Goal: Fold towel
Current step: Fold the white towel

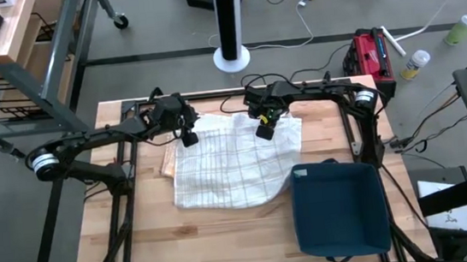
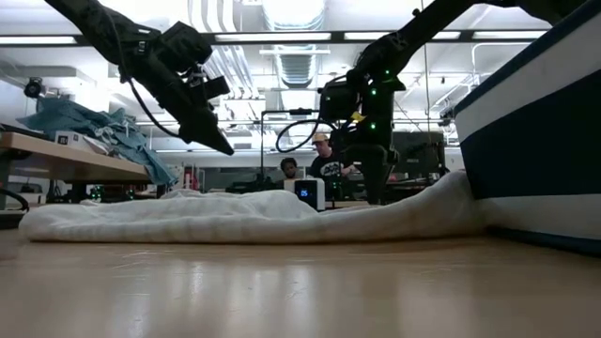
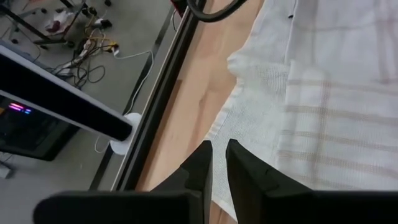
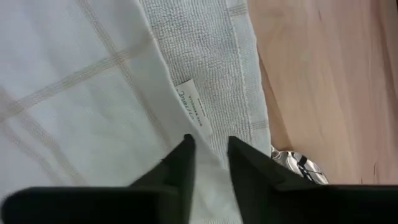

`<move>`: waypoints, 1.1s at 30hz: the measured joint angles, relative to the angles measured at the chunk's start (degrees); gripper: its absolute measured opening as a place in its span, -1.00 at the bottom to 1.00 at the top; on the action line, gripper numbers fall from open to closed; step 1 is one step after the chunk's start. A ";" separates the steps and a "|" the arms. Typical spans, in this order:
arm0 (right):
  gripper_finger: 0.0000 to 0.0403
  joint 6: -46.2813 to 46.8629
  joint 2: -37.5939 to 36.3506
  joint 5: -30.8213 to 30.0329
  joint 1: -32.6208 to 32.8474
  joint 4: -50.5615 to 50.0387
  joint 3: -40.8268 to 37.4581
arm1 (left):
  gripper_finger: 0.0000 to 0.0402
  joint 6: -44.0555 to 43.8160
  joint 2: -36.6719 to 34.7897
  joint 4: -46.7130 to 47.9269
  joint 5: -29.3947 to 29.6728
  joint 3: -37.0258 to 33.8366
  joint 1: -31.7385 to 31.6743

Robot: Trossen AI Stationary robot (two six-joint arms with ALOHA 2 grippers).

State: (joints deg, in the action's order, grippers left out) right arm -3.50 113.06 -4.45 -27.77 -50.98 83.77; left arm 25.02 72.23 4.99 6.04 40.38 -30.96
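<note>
1. My left jaws hang above the towel's upper-left corner, nearly closed, holding nothing.
2. My right jaws hover near its upper edge, narrow gap, empty.
3. The towel lies rumpled mid-frame on the bench, beside a blue bin; folding looks barely begun.

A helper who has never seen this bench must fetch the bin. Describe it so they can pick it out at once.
Start at the wooden table under the two dark arms. A white towel with tan grid lines lies spread at its middle. Beside the towel, at the table's near right corner, sits the bin: a dark blue, square, open-topped box, the only walled container on the table.
</note>
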 joint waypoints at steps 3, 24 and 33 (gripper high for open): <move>-0.34 -0.13 0.47 0.07 0.00 0.55 0.00 | -0.81 -0.82 0.00 0.05 -0.84 0.00 0.00; -0.95 -3.59 2.52 3.41 1.26 0.34 0.04 | -0.83 -10.31 0.00 -0.23 -2.60 -0.04 0.04; -0.99 -3.16 -7.77 3.43 2.38 -1.57 -0.13 | -0.89 -10.13 0.00 1.03 -2.26 -0.39 0.00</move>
State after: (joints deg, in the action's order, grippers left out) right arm -6.66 105.28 -1.02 -25.39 -52.55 83.64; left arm 14.89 72.23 6.02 3.78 39.99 -30.96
